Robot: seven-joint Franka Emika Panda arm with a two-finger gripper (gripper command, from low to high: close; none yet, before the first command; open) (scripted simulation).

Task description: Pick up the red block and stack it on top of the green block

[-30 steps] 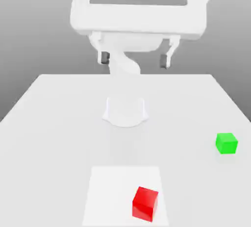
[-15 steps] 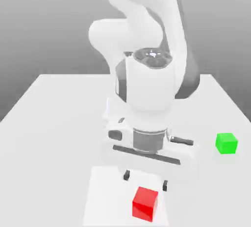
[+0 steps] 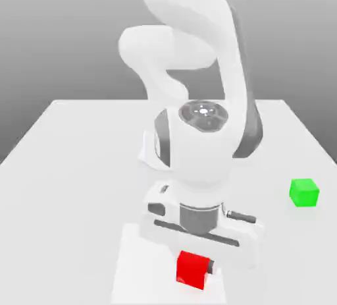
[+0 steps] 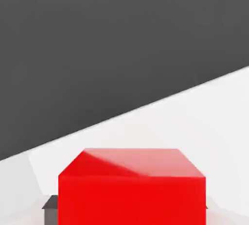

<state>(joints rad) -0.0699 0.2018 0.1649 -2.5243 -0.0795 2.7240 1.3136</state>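
The grey background (image 3: 66, 33) spreads behind and beyond everything near the gripper. The pale table (image 3: 72, 185) lies below the end effector and reaches out on all sides of it. The white robot arm (image 3: 191, 53) comes down to the gripper (image 3: 195, 265) from above, its base standing on the table farther back from the exterior view. Under the gripper is the flat white square (image 3: 148, 257), part of it hidden by the hand. The gripper is grasping the red block, its fingers closed against two opposite sides, with a dark fingertip pad (image 4: 50, 216) against one of them. The red block (image 3: 191, 270) is between the fingertips, over the white square; whether its underside touches that square, I cannot tell. The green block (image 3: 304, 193) sits on the table, well apart from the gripper, towards the exterior view's right and farther back
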